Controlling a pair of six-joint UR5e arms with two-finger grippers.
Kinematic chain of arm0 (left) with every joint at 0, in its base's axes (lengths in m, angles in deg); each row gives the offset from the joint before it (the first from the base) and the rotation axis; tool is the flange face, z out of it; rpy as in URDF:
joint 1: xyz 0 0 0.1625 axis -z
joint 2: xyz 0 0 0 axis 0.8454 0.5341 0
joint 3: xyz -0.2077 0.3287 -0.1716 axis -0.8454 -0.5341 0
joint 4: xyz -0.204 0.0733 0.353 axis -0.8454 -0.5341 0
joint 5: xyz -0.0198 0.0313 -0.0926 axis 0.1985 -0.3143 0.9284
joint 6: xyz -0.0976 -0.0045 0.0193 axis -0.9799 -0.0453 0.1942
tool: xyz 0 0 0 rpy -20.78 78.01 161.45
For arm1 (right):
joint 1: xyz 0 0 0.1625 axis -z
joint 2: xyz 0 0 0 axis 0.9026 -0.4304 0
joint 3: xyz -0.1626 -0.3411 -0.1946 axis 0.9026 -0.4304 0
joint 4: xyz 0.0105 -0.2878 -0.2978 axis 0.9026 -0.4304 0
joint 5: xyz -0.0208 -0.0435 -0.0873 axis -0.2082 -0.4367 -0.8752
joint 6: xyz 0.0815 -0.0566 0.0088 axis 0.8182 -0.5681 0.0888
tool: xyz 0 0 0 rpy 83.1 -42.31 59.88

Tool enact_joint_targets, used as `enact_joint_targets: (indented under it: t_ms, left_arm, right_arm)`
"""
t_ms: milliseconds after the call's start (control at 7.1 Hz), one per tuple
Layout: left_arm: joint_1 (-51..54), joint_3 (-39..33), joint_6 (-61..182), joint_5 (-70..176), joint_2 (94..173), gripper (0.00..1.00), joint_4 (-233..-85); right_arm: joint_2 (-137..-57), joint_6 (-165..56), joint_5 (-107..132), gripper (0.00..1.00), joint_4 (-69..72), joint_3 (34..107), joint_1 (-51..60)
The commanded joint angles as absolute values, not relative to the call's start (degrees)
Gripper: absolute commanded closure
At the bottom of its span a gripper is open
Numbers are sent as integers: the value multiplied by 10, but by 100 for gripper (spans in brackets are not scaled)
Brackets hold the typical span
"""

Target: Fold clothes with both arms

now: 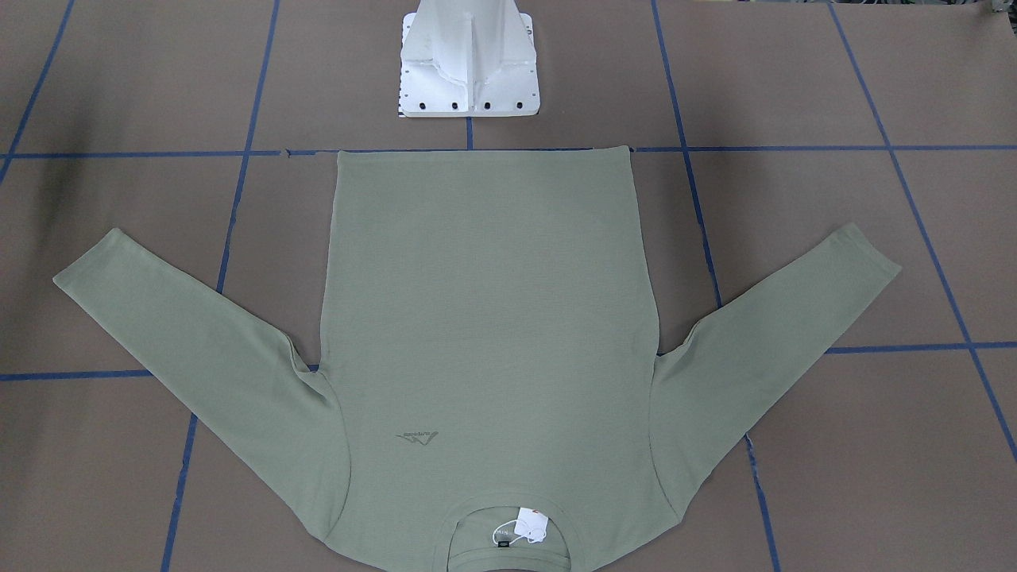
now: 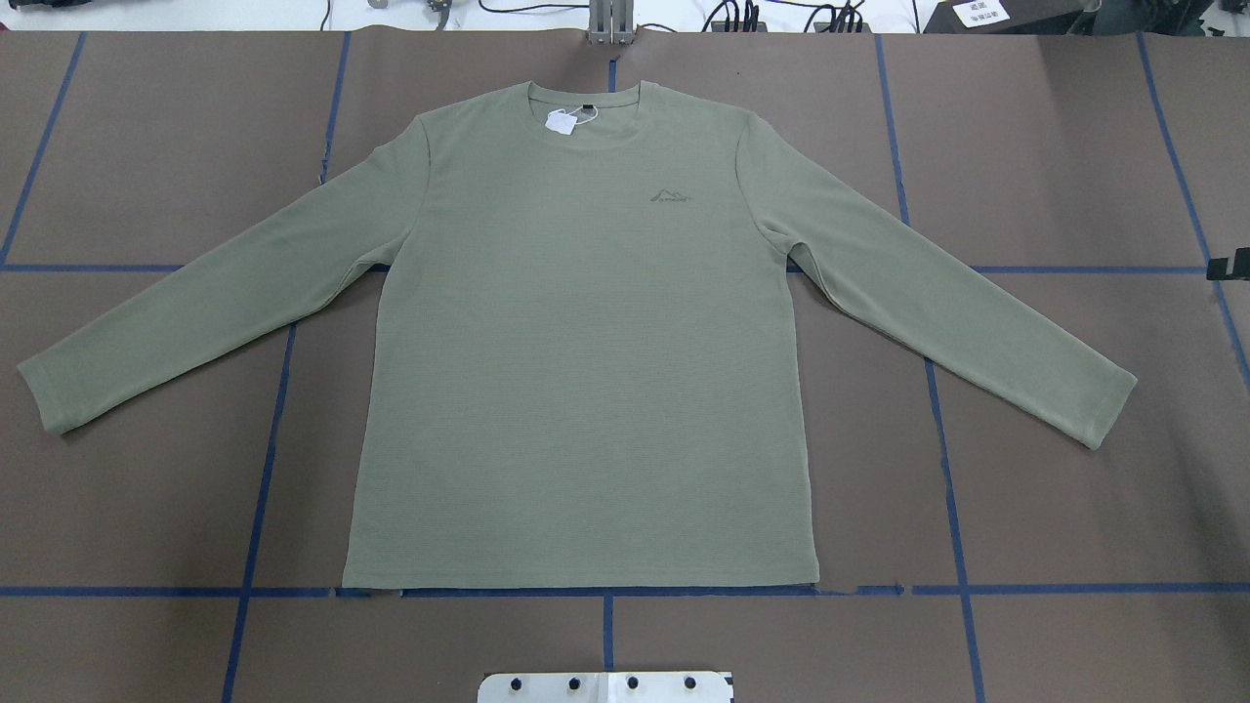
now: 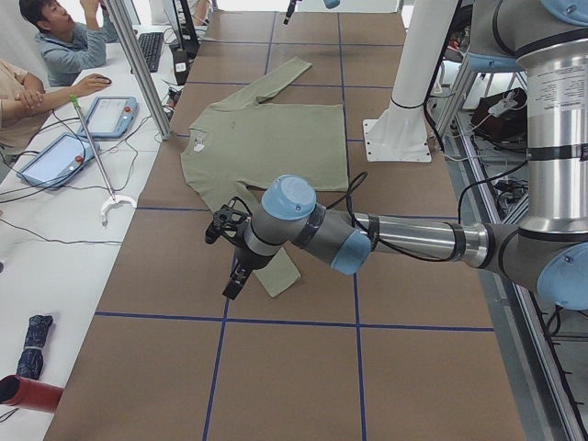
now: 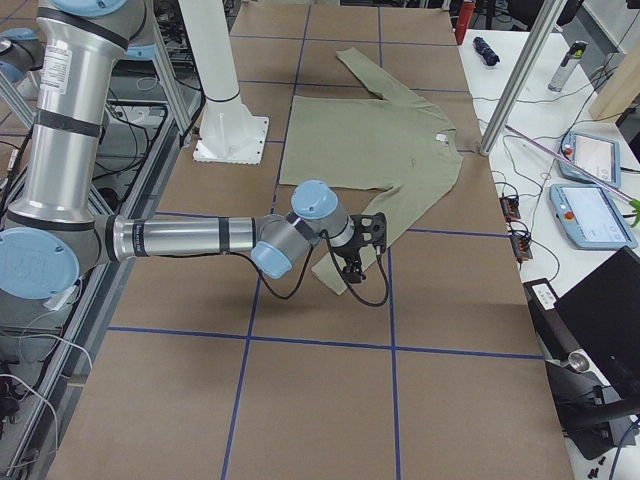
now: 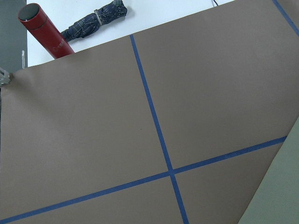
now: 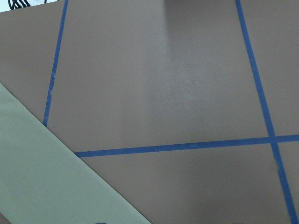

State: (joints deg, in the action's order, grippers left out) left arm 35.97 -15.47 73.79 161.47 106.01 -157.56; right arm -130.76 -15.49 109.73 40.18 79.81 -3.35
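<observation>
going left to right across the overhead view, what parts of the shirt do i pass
Sleeve cuff at the view's left → white tag → chest logo → sleeve cuff at the view's right.

Bottom edge is cutting off the shirt (image 1: 485,318) collar in the front-facing view. Chest logo (image 2: 670,195) and tag (image 2: 561,122) lettering are coming out too small to read. Left gripper (image 3: 231,283) and right gripper (image 4: 352,275) are showing only in side views, each blocking part of a sleeve; the jaws are apart on both. Top edge is cropping the pedestal (image 1: 469,71). Wrist views are catching just a shirt corner.
</observation>
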Motion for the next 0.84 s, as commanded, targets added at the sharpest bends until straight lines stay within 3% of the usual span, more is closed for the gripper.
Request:
enact_joint_targets:
  t_ms: [0, 282, 704]
  left_arm:
    - [359, -154, 738, 1615, 1060, 0, -1576]
    - [359, -154, 738, 1615, 1061, 0, -1577]
    - [359, -153, 739, 1615, 1061, 0, -1577]
  right_arm:
    - [-1309, -75, 991, 24, 440, 770, 75]
    - [-1306, -84, 991, 36, 471, 722, 91]
    - [-1310, -76, 992, 41, 503, 693, 116]
